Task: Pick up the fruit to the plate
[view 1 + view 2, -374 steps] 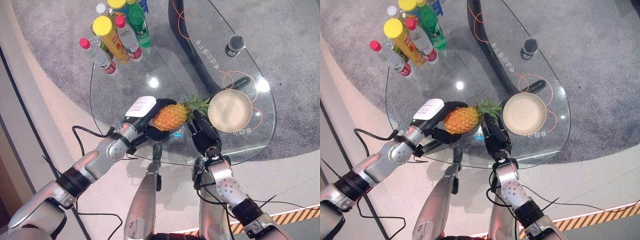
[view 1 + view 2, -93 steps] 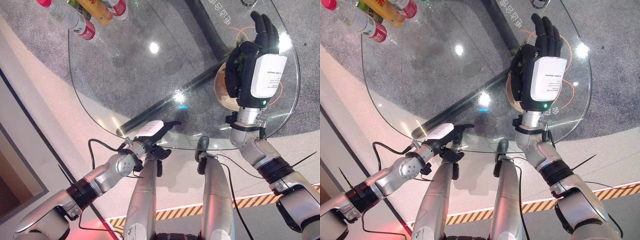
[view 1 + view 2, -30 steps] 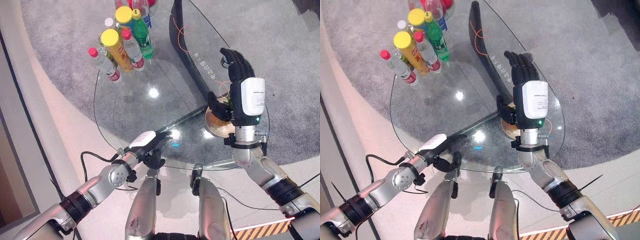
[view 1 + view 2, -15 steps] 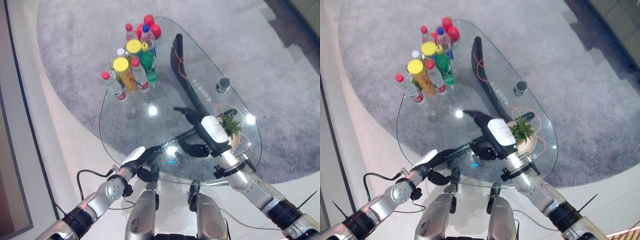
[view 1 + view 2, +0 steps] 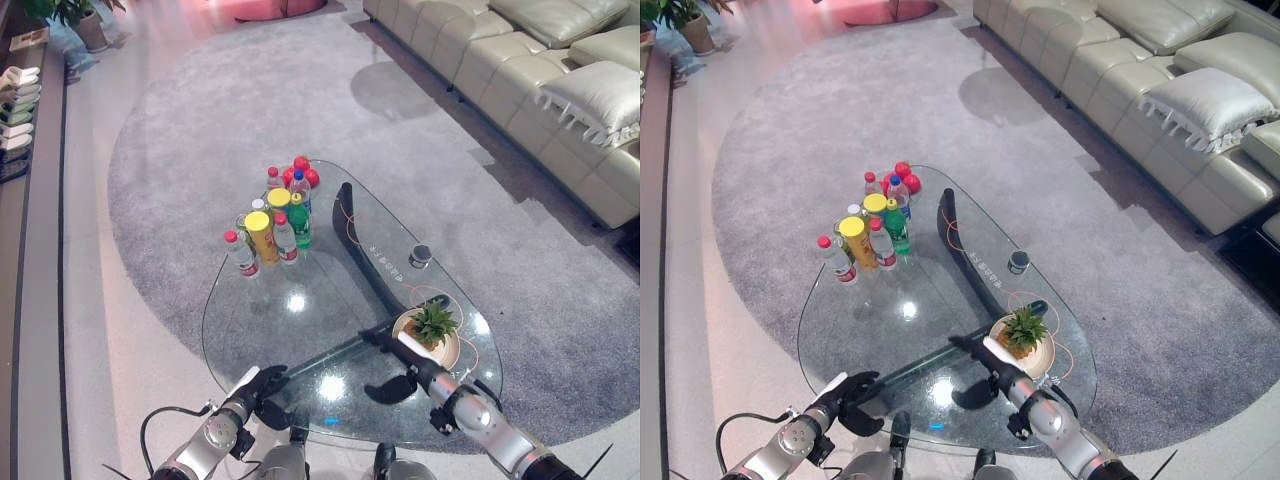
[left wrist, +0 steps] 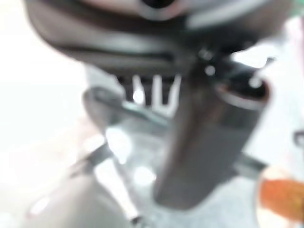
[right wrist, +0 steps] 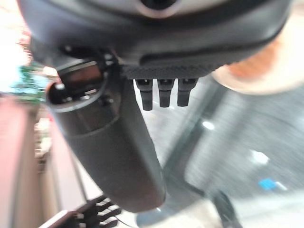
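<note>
A pineapple (image 5: 436, 322) with a green crown lies on the round beige plate (image 5: 1038, 364) at the near right end of the glass table (image 5: 290, 330). My right hand (image 5: 408, 350) hovers over the glass just left of the plate, clear of the fruit; its fingers are straight and hold nothing. My left hand (image 5: 256, 386) hovers over the table's near edge with relaxed fingers and is empty. In the right wrist view the thumb (image 7: 114, 147) stands out straight with nothing against it.
Several bottles (image 5: 268, 232) and red round fruit (image 5: 302, 174) cluster at the table's far left. A small dark cup (image 5: 420, 257) stands beyond the plate. A dark curved support (image 5: 358, 245) runs under the glass. A grey rug (image 5: 200, 130) lies around, with a pale sofa (image 5: 520, 70) beyond.
The camera has risen and pulled back, so the whole scene shrank. The pineapple once held between both hands now lies on the plate; my right hand has drawn away to its left.
</note>
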{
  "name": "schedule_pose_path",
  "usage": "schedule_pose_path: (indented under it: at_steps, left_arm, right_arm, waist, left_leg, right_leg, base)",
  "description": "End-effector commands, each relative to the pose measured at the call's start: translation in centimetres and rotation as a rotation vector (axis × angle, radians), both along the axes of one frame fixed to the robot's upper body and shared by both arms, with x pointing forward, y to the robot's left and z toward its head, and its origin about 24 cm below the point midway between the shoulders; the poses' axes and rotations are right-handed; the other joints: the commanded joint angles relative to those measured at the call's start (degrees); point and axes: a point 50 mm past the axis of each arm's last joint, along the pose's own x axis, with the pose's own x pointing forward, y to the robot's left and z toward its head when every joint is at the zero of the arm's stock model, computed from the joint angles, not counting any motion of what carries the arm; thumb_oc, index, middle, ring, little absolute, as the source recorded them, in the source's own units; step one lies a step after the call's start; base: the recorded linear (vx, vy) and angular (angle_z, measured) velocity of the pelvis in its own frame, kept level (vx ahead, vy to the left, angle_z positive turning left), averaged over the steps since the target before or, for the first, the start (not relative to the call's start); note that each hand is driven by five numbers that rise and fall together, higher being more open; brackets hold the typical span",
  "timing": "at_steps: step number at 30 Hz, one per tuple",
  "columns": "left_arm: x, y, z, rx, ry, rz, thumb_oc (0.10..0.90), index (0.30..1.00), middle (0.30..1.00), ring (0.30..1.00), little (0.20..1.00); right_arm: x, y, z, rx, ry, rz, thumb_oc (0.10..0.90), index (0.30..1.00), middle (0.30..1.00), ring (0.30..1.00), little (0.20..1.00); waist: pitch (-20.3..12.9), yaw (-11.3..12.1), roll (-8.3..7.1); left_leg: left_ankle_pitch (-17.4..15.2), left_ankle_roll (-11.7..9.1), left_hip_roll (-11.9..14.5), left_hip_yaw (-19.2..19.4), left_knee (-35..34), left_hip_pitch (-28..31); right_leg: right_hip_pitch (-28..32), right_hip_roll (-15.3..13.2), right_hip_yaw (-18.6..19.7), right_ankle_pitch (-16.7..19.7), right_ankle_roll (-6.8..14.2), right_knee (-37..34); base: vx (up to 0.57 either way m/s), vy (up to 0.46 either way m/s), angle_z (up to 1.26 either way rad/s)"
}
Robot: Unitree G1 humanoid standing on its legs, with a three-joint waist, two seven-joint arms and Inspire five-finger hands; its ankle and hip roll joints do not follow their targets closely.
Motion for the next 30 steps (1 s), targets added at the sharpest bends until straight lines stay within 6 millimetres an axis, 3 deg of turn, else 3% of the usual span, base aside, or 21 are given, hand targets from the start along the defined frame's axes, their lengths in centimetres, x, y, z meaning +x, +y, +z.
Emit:
schedule_pose_path:
  at_steps: [1,4,8,14,22,30]
  left_arm:
    - [1.4,0.1,0.1,-0.048,-0.019,0.08,0.8,0.9,0.9,0.9,0.9]
    - [1.0,0.2,-0.4,-0.056,0.013,0.11,0.8,0.9,0.9,0.9,0.9]
    - [-0.6,0.3,-2.0,-0.051,0.094,0.191,0.8,0.9,0.9,0.9,0.9]
    - [-4.5,0.5,-4.4,-0.116,0.254,0.456,0.8,0.9,0.9,0.9,0.9]
    - [-8.5,1.1,-5.6,-0.116,0.377,0.648,0.8,0.9,0.9,0.9,0.9]
    - [-9.5,1.0,-5.8,-0.141,0.393,0.734,0.8,0.9,0.9,0.9,0.9]
  right_arm:
    - [-0.3,0.8,-1.2,0.053,0.169,-0.002,0.8,0.9,0.9,0.9,0.9]
    - [-1.2,0.2,-2.4,0.029,0.264,-0.041,0.8,0.9,0.9,0.9,0.9]
    - [-3.8,-0.8,-5.5,0.096,0.508,-0.303,0.8,0.9,0.9,0.9,0.9]
    - [-7.8,-2.1,-8.0,0.093,0.686,-0.514,0.8,0.9,0.9,0.9,0.9]
    - [-12.0,-3.0,-9.3,0.034,0.837,-0.696,0.8,0.9,0.9,0.9,0.9]
    - [-13.2,-3.3,-9.6,-0.021,0.841,-0.741,0.8,0.9,0.9,0.9,0.9]
  waist:
    - [-2.32,-0.36,-1.93]
    - [-2.66,-0.27,-1.91]
    - [-3.9,-0.15,-1.71]
    - [-5.47,-0.07,-1.31]
    - [-7.61,0.29,-0.9]
    - [-8.03,0.16,-0.65]
  left_leg:
    - [-3.54,-0.3,-1.4,2.11,0.48,4.69]
    - [-3.44,-0.34,-1.22,2.22,0.23,4.96]
    - [-3.29,-0.55,-0.68,2.49,-0.11,5.48]
    - [-3.66,-0.52,-0.2,2.99,-0.11,6.17]
    - [-4.66,-0.36,-0.02,2.55,-0.11,7.51]
    - [-4.88,-0.27,0.02,2.12,-0.11,7.9]
  right_leg:
    - [-1.02,0.51,-0.4,7.85,0.08,-3.68]
    - [-0.69,0.48,-0.53,8.08,0.04,-4.1]
    - [0.16,0.64,-0.73,8.44,-0.19,-4.91]
    - [1.03,0.86,-0.61,7.92,-0.63,-4.98]
    - [2.48,1.24,-0.2,7.14,-1.18,-5.02]
    - [2.69,1.14,0.03,7.06,-1.03,-4.74]
  base:
    - [0.0,0.0,0.0]
    - [0.01,-0.027,-0.05]
    - [0.04,-0.033,-0.03]
    - [0.04,-0.007,-0.03]
    - [0.07,-0.001,0.0]
    - [0.03,0.002,0.0]
